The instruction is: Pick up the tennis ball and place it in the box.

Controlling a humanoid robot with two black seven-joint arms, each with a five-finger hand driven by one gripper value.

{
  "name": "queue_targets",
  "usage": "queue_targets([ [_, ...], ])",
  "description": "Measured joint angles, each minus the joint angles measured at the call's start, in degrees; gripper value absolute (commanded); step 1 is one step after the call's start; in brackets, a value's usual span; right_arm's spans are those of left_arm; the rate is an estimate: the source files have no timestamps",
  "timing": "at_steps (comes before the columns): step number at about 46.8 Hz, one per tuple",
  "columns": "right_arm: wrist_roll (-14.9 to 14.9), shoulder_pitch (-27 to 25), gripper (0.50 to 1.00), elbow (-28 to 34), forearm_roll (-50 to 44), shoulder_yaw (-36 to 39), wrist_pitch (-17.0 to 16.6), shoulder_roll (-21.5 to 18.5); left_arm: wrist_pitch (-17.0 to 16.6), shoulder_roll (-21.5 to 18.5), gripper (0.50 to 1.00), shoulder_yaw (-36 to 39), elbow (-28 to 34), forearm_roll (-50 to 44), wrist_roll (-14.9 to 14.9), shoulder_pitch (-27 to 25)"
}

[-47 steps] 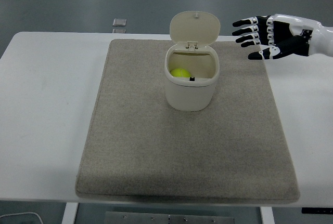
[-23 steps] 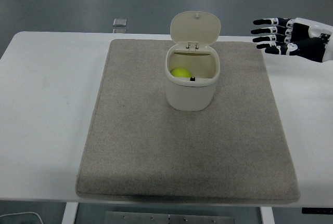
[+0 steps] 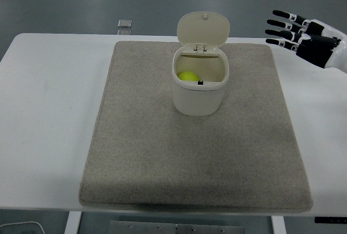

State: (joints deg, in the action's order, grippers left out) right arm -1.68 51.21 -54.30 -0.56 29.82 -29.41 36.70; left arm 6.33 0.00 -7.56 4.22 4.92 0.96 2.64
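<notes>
As my right hand [image 3: 310,39] pulls back with fingers [image 3: 282,26] spread and empty, the tennis ball [image 3: 188,76] sits left of them in the box [image 3: 199,90]; I judge placement done.

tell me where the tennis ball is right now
In the head view the tennis ball sits inside the open cream box, against its left inner wall. The box stands on the grey mat, toward the far middle of the table.

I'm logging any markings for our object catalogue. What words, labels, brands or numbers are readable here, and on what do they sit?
None can be read.
Box: plain cream, no print visible.
Tennis ball: mostly hidden inside the box, no logo showing.
Small square item beyond the mat: too small to tell.
</notes>
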Motion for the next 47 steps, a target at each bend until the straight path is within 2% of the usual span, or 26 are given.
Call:
queue_targets([
  [6, -0.5, -1.2, 0.891, 2.7, 1.2, 1.9, 1.2, -4.6, 0.0, 0.0, 0.992, 0.0, 0.0, 0.0, 0.0, 0.0],
  [13, -0.5, -2.0, 0.891, 5.0, 1.3, 4.1, 4.2, -6.8, 0.0, 0.0, 0.992, 0.0, 0.0, 0.0, 0.0, 0.0],
  [23, 0.3, -1.9, 0.891, 5.4, 4.0, 4.2, 13.3, -9.4, 0.0, 0.0, 0.992, 0.0, 0.0, 0.0, 0.0, 0.0],
  [27, 0.4, -1.9, 0.891, 5.5, 4.5, 4.2, 15.9, -10.3, 0.0, 0.0, 0.992, 0.0, 0.0, 0.0, 0.0, 0.0],
  [32, 0.5, -1.8, 0.891, 6.2, 4.6, 4.4, 16.4, -10.5, 0.0, 0.0, 0.992, 0.0, 0.0, 0.0, 0.0, 0.0],
  [47, -0.2, -2.2, 0.913, 7.4, 3.5, 4.1, 15.3, -10.3, 0.0, 0.0, 0.992, 0.0, 0.0, 0.0, 0.0, 0.0],
])
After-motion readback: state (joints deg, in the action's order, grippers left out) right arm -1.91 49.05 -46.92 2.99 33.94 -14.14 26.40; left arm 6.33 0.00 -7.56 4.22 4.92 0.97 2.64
